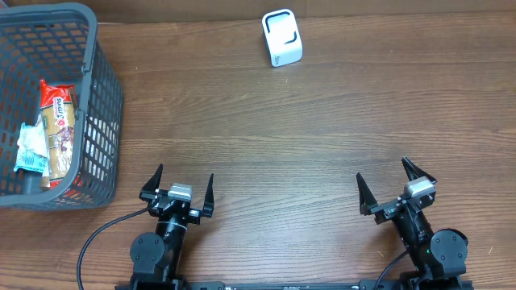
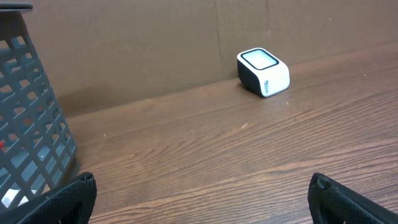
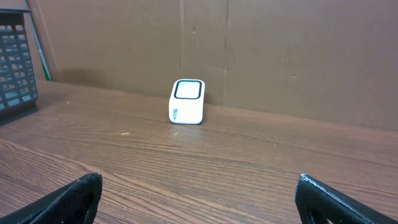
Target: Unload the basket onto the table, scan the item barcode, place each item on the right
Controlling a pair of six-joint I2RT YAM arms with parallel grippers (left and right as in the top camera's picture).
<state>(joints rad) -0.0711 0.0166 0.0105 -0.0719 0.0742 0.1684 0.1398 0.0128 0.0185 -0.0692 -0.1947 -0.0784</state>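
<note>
The packaged items lie in a grey plastic basket (image 1: pixel 105 89) at the far left: a red and brown snack pack (image 1: pixel 56 121) and a white and teal packet (image 1: pixel 31 149). A small white barcode scanner (image 1: pixel 282 38) stands at the table's far edge, its dark-rimmed window facing up. My left gripper (image 1: pixel 185 173) sits open near the front edge, right of the basket, nothing between its fingers. My right gripper (image 1: pixel 382 167) is open at the front right, also empty. The left wrist view shows the scanner (image 2: pixel 264 71) far ahead and the basket wall (image 2: pixel 25 124) at the left.
A brown cardboard wall (image 3: pixel 280 50) backs the table behind the scanner (image 3: pixel 187 101). The basket's corner (image 3: pixel 15 62) shows at the far left of the right wrist view. Bare wooden tabletop (image 1: pixel 282 145) lies between the grippers and the scanner.
</note>
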